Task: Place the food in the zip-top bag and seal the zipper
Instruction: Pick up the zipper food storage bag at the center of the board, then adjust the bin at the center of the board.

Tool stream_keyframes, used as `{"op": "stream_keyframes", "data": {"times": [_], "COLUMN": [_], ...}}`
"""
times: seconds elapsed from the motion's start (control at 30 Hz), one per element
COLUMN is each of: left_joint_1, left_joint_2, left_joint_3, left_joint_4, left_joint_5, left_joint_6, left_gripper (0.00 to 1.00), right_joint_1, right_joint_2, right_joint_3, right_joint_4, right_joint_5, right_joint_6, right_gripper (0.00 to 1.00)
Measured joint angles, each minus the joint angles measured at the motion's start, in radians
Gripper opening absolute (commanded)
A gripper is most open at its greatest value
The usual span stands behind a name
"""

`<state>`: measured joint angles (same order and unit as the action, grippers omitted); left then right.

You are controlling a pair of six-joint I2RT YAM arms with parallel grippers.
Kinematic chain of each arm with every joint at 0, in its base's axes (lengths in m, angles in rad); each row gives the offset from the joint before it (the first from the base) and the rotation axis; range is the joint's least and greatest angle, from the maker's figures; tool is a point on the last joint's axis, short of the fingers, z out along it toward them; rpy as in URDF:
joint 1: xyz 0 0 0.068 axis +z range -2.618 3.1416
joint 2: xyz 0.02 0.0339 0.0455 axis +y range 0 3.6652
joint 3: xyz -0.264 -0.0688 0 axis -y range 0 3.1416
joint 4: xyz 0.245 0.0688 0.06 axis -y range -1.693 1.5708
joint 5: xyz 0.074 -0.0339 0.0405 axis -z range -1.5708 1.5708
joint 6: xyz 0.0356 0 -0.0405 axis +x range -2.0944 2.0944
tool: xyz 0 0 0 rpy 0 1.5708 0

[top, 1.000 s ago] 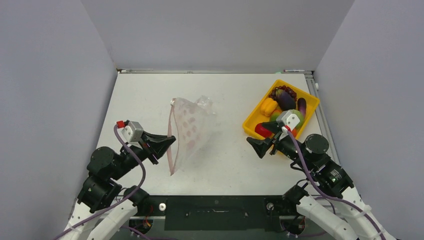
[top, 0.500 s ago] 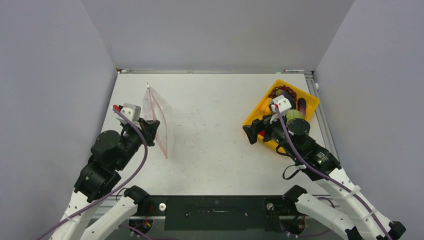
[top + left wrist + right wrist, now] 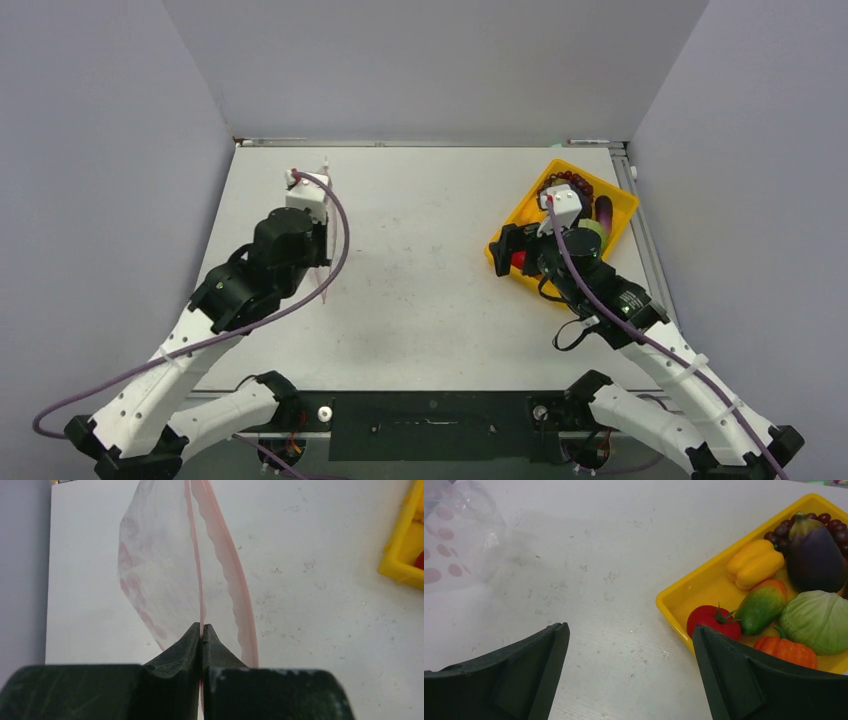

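Note:
My left gripper (image 3: pixel 201 627) is shut on the zipper (image 3: pixel 193 555), the thin pink-red strip of the clear zip-top bag (image 3: pixel 155 565). The bag is lifted off the table and its mouth gapes; the other strip (image 3: pixel 235 585) bows to the right. In the top view the bag (image 3: pixel 326 282) shows edge-on beside my raised left wrist. My right gripper (image 3: pixel 630 635) is open and empty, high over bare table just left of the food: tomato (image 3: pixel 711 621), green-orange fruit (image 3: pixel 761 605), yellow pepper (image 3: pixel 754 562), eggplant (image 3: pixel 814 555), cabbage (image 3: pixel 819 620), pumpkin (image 3: pixel 786 651), grapes (image 3: pixel 565 183).
The food lies in a yellow tray (image 3: pixel 598 182) at the table's right rear; its near-left rim (image 3: pixel 679 615) lies by my right finger. Grey walls close the table on three sides. The bag's dotted lower part (image 3: pixel 454 540) shows far left in the right wrist view.
My left arm has swung the lifted bag back, turning it edge-on. My right gripper has moved back toward the tray's left corner.

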<state>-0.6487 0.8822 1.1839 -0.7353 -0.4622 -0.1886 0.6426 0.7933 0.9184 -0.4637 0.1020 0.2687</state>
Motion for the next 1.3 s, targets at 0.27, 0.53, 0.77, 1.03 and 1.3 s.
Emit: {"op": "stream_keyframes", "data": {"times": [0.27,0.53,0.77,1.03,1.3], "left_joint_1": [-0.173,-0.229,-0.229,-0.229,-0.229], "left_joint_2": [0.163,0.196,0.1,0.0,0.002], "left_joint_3": [0.004,-0.046,-0.136,-0.193,-0.214], "left_joint_4": [-0.055,-0.045,0.008,0.067,0.094], "left_joint_5": [-0.185,-0.235,-0.223,-0.165,-0.105], "left_joint_6": [0.006,0.005,0.006,0.008,0.008], "left_gripper": [0.0,0.0,0.0,0.0,0.0], "right_joint_1": [0.0,0.0,0.0,0.0,-0.026], "right_joint_2": [0.114,0.196,0.305,0.454,0.586], "right_joint_3": [0.018,0.018,0.018,0.038,0.082], "right_joint_4": [-0.029,-0.027,-0.002,0.029,0.079], "right_joint_5": [0.103,0.208,0.306,0.391,0.443], "right_joint_6": [0.058,0.125,0.191,0.246,0.294], "right_gripper": [1.0,0.98,0.94,0.9,0.81]}}
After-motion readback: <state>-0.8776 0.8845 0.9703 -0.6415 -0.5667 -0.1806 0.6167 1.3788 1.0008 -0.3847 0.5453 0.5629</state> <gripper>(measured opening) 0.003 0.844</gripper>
